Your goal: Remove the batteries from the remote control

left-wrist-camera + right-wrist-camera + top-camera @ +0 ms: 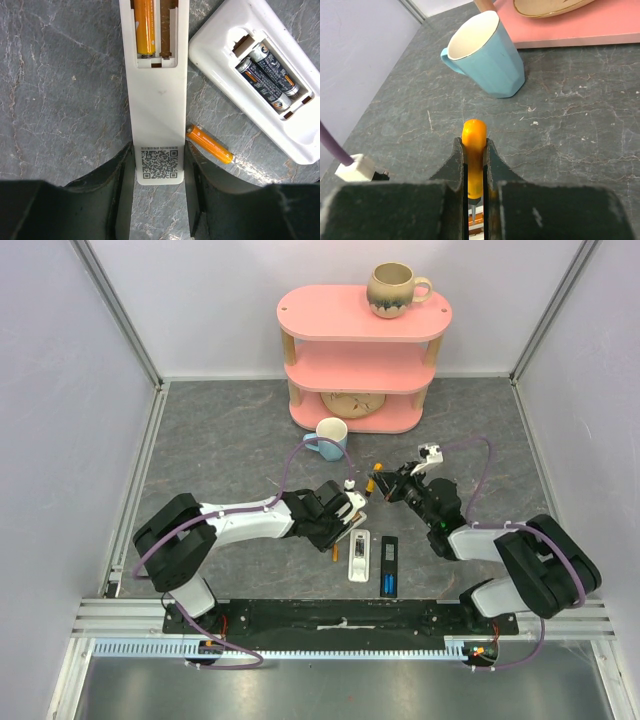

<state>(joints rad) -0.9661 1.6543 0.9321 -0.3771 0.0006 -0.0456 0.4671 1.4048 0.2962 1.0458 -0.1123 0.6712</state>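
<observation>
My left gripper (pixel 159 162) is shut on the QR-code end of a slim white remote (pixel 159 95) lying back up on the table. Its open compartment holds one orange battery (pixel 145 27); the slot beside it is empty. A loose orange battery (pixel 210 145) lies on the table just right of my right finger. A second white remote (pixel 225 45) lies open with two dark batteries (pixel 267 80) inside. My right gripper (pixel 475 150) is shut on an orange-handled screwdriver (pixel 473 137), held above the table beyond the remotes (pixel 358 555).
A light blue mug (pixel 330 438) stands behind the grippers, in front of a pink three-tier shelf (pixel 362 365) with a beige mug (pixel 393 288) on top. A black remote (pixel 389 552) and blue batteries (pixel 388 585) lie at the near edge. Cage walls stand left and right.
</observation>
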